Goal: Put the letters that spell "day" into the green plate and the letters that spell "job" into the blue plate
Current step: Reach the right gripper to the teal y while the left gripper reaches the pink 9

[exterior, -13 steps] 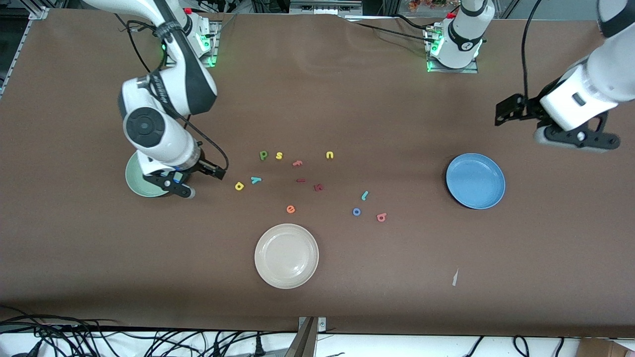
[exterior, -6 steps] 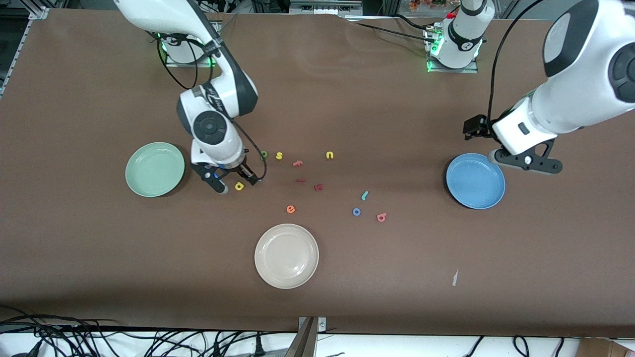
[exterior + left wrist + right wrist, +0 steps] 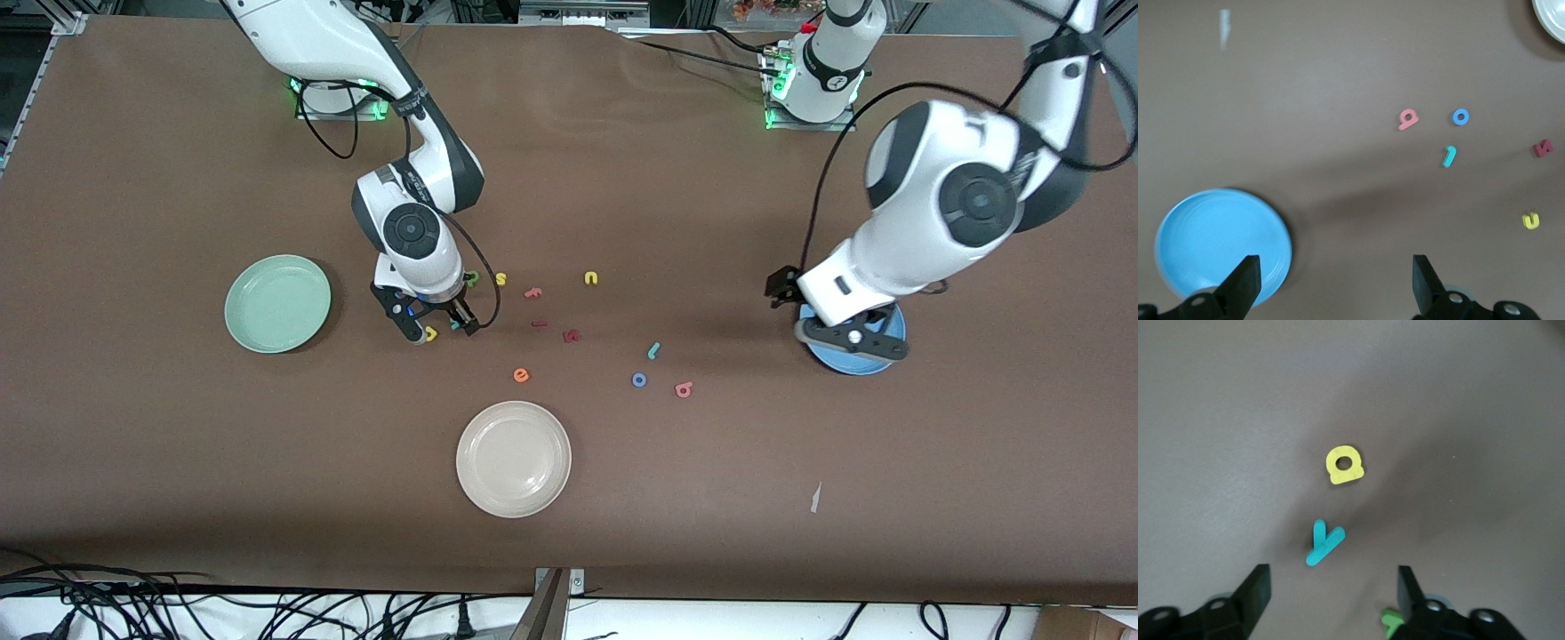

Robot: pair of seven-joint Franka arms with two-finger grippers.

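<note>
A: Start with the letters for "day": the yellow a (image 3: 1345,465) and the teal y (image 3: 1323,542) lie flat on the brown desk (image 3: 622,498), just beside each other, with the dark green d (image 3: 473,277) a little farther from the front camera. None of them is in the mint-green plate (image 3: 277,303), which sits toward the right arm's end.

B: And the right gripper (image 3: 436,329)?

A: Low over the a and y, fingers (image 3: 1257,590) spread, nothing between them.

B: The "job" set?

A: The teal j (image 3: 653,350), blue o (image 3: 638,380) and salmon-pink b (image 3: 683,389) are clustered on the desk, apart from the blue plate (image 3: 893,342) toward the left arm's end.

B: Left gripper (image 3: 845,342)?

A: Over that blue plate's edge, fingers (image 3: 1247,280) wide apart and holding nothing.

B: Anything else?

A: A yellow s (image 3: 500,279), a yellow u (image 3: 591,278), an orange e (image 3: 521,375), some dark red letters (image 3: 571,336), and a cream-white plate (image 3: 513,458) nearest the front camera
</note>
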